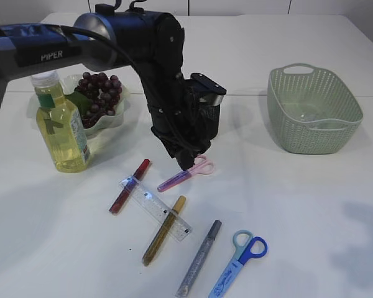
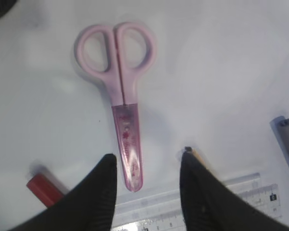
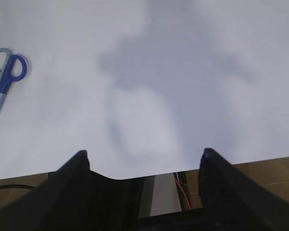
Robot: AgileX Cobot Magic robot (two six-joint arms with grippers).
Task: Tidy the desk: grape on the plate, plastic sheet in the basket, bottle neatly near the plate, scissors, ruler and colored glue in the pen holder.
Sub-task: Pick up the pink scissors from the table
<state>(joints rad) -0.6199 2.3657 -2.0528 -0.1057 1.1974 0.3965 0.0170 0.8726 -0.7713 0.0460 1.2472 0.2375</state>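
The pink scissors [image 2: 119, 101] lie flat on the table just in front of the pen holder [image 1: 206, 108], their handle loops nearest the holder and the capped blade pointing away from it, toward the clear ruler [image 1: 155, 207]. In my left wrist view their long axis runs almost straight ahead of the left gripper [image 2: 147, 161], with the blade tip reaching in between the two fingers, closer to the left one. Yet I judge the coming closure falls across the handle part, near where it meets the blade cap. My left arm is plainly the nearer one; it hangs right over the scissors beside the holder. Its jaws stand about half open, on either side of the tip, gripping nothing yet. The right gripper [image 3: 144, 166] is far from the holder, wide open and empty, over bare table near the blue scissors [image 3: 2, 79].
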